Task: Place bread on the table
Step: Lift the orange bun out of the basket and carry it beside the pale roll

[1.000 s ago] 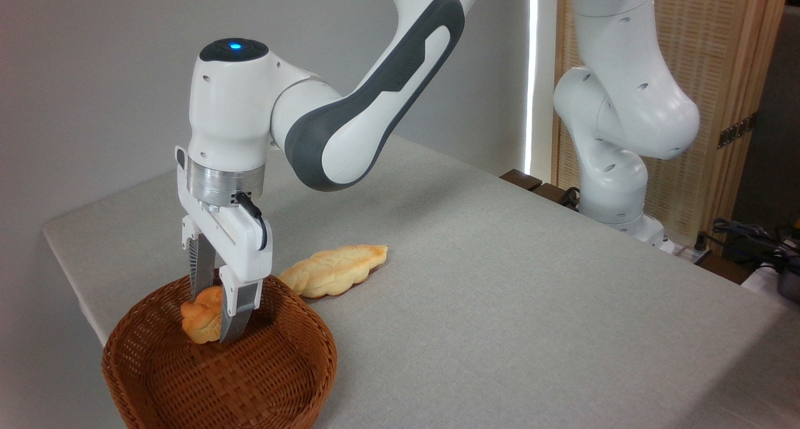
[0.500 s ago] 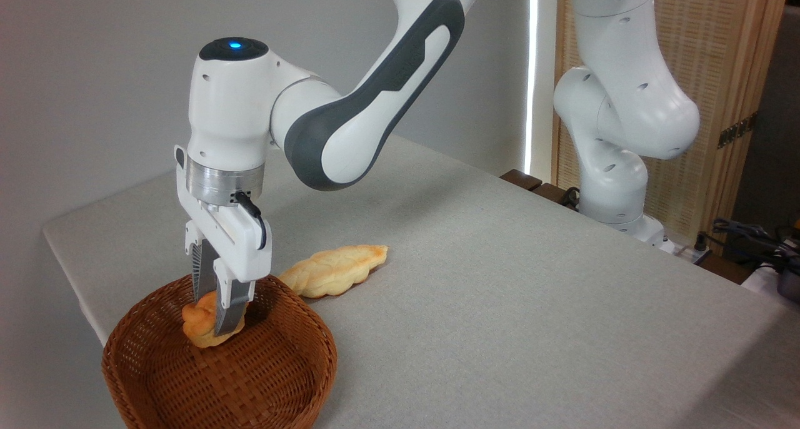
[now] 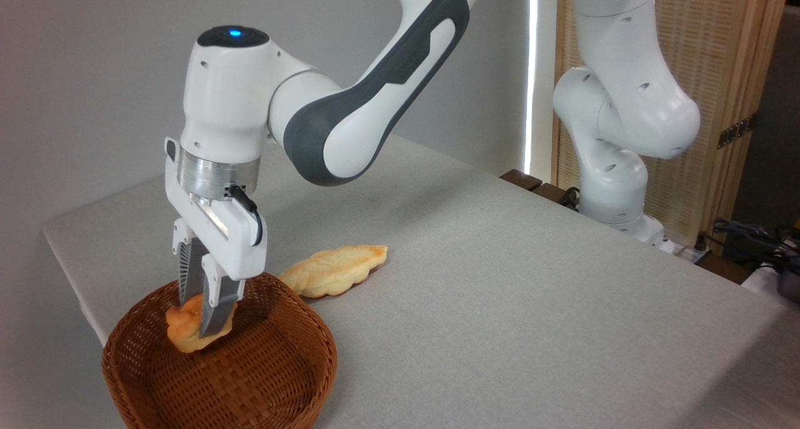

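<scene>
Fixed camera view of the arm (image 3: 375, 85) at work over the table (image 3: 500, 304). The tool (image 3: 203, 319) points downward, slightly tilted, above the basket (image 3: 275, 379), which stands at the table's 7 o'clock corner. Its two fingers (image 3: 215, 313) are drawn in narrow and clamp the bun (image 3: 181, 330) between them; the near finger crosses the front of the bun, the far finger shows behind it at the upper left. The bun, orange-golden, hangs within the basket's opening, toward the 10 o'clock side of the rim. Whether its underside touches the basket floor cannot be told from this angle; it appears raised off the weave.

The basket is brown woven wicker, round, with a raised wall. Just beyond its rim at 1 o'clock lies the loaf (image 3: 334, 270), paler and braided, resting flat on the grey cloth with its long axis running from 8 o'clock to 2 o'clock. The loaf's near end lies just beside the basket rim; contact cannot be confirmed.

A blue light (image 3: 235, 32) glows on top of the wrist housing. A black cable (image 3: 249, 211) loops from the metal flange down the tool's side. The arm's base (image 3: 615, 204) stands at the table's 2 o'clock edge, in front of a wooden screen (image 3: 719, 72). Cables (image 3: 747, 235) lie at the far right.
</scene>
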You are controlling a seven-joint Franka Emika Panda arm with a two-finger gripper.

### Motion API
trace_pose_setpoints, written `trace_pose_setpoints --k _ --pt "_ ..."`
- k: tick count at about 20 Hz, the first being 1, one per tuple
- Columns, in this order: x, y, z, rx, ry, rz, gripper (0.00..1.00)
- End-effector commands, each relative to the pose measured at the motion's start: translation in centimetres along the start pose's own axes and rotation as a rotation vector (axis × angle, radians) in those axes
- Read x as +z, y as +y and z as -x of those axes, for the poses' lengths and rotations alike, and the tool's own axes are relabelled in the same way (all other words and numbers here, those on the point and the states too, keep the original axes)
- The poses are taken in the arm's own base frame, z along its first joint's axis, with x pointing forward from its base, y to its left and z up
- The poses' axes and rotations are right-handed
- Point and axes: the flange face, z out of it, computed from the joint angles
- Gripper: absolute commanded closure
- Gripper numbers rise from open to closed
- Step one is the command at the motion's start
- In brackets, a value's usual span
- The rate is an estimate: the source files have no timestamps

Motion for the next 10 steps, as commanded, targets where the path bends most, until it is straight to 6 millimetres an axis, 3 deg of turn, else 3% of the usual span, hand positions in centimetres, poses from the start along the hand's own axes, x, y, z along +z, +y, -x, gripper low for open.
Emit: trace_pose_setpoints --k 1,6,10 --pt "-3.0 -1.1 0.2 -0.031 0.027 -0.020 0.41" --pt "-6.8 -2.6 2.3 -0.052 -0.041 0.003 0.38" --pt "-9.8 -1.7 4.6 -0.062 -0.161 0.094 0.38"
